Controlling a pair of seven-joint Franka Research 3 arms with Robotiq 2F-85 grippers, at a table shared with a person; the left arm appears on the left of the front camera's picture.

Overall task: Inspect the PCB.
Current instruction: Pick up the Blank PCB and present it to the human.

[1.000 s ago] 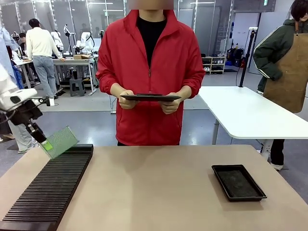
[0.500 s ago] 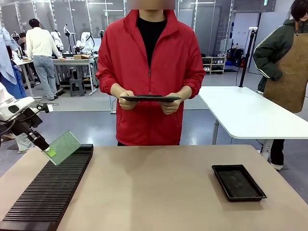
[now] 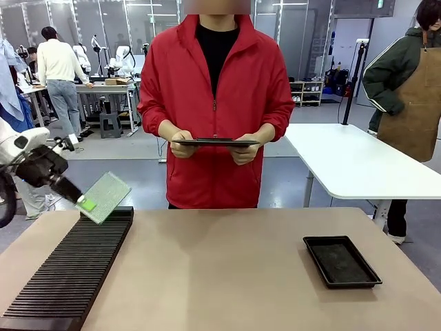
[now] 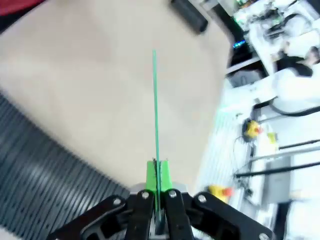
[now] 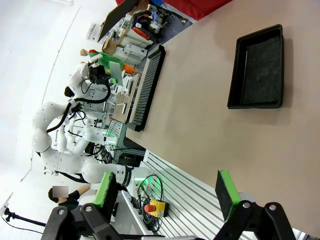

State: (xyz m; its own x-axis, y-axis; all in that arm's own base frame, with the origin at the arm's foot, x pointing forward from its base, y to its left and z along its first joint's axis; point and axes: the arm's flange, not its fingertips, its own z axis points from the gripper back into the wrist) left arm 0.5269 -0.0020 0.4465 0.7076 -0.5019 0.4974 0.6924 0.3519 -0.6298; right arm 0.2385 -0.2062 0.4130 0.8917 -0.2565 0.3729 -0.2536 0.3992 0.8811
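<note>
Table, left side: long black ribbed rack. Above the rack's far end, PCB in the air, tilted, reaching up and right from the left gripper, which is clamped on its lower-left corner. Right gripper: fingers spread wide.

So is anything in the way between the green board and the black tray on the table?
Nothing visible. The left tool holds the PCB over the rack's far end, and only bare table lies between it and the tray.
</note>
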